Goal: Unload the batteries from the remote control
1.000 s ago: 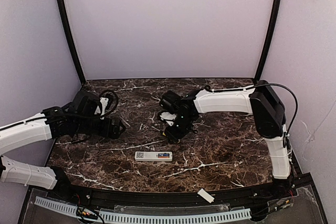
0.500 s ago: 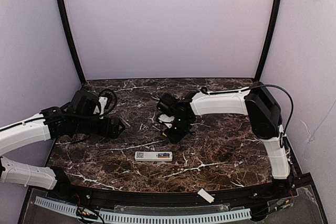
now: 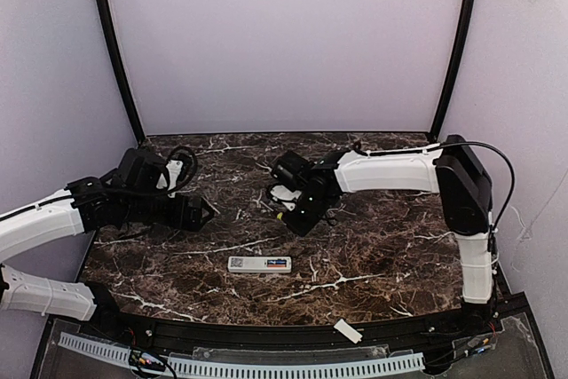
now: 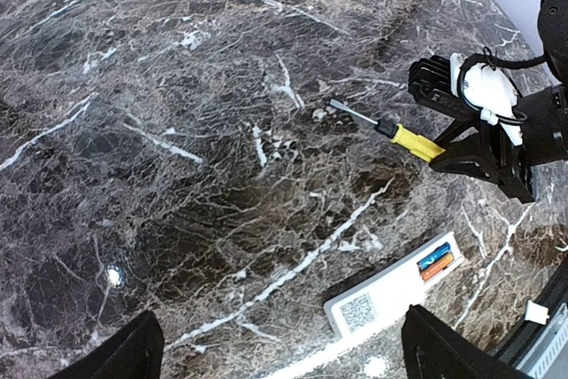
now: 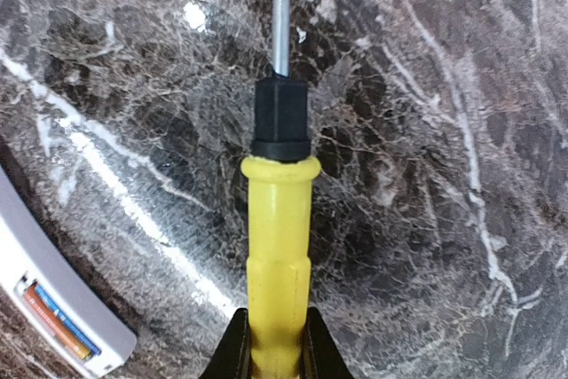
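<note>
The white remote control point(image 3: 259, 264) lies back up on the marble table, near the front middle, with its battery bay open. The orange and blue batteries point(image 3: 278, 264) sit in the bay at its right end. They also show in the left wrist view point(image 4: 437, 261) and the right wrist view point(image 5: 58, 321). My right gripper point(image 3: 293, 212) is shut on the yellow-handled screwdriver point(image 5: 280, 246), held above the table behind the remote point(image 5: 44, 299). My left gripper point(image 3: 202, 212) is open and empty, hovering left of and behind the remote point(image 4: 395, 295).
A short white cover plate point(image 3: 348, 331) lies on the black front ledge at the right. Black frame posts point(image 3: 114, 51) and white walls close in the back and sides. The screwdriver's shaft point(image 4: 355, 113) points toward the table's middle.
My right gripper with the screwdriver rose a little, staying near the middle of the table. My left gripper rose slightly. The remote has not moved.
</note>
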Controlling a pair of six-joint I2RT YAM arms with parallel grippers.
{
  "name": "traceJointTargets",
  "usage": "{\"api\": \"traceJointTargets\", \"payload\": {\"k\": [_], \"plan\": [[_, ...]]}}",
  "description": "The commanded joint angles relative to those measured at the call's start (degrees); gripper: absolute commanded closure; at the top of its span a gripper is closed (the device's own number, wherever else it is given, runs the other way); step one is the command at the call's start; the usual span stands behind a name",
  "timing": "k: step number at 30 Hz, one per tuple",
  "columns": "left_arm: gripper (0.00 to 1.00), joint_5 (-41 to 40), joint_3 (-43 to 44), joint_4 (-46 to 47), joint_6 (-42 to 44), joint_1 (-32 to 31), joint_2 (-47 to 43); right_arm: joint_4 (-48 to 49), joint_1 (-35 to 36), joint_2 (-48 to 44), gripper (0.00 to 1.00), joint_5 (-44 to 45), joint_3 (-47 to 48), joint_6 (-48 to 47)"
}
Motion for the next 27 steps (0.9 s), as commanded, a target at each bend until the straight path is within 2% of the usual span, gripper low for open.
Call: {"api": "traceJointTargets", "payload": {"k": [1, 9, 11, 13, 17, 27], "plan": [[0.06, 5.46, 3.46, -1.71, 0.22, 0.93, -1.17, 4.26, 0.46, -7.94, 1.0, 1.91, -2.45, -1.81], [0.1, 17.32, 9.29, -2.1, -1.99, 3.39, 1.22, 7.37, 0.8, -16.83, 1.0, 1.1, -7.41, -4.09], [0.12, 22.21, 10.23, -0.98, -3.22, 4.41, 2.05, 8.46, 0.98, -19.66, 1.0, 0.44, -8.73, -4.91], [0.13, 31.17, 10.02, 3.39, -5.31, 5.98, 2.57, 9.72, 1.39, -21.88, 1.0, -0.18, -9.95, -5.23], [0.18, 39.98, 9.91, 8.67, -10.2, 8.97, 4.27, 11.77, 2.67, -25.91, 1.0, -0.47, -12.08, -8.57], [0.22, 51.27, 12.5, 16.11, -16.55, 9.99, 9.66, 15.17, 7.07, -32.49, 1.0, -2.09, -15.2, -14.91]]}}
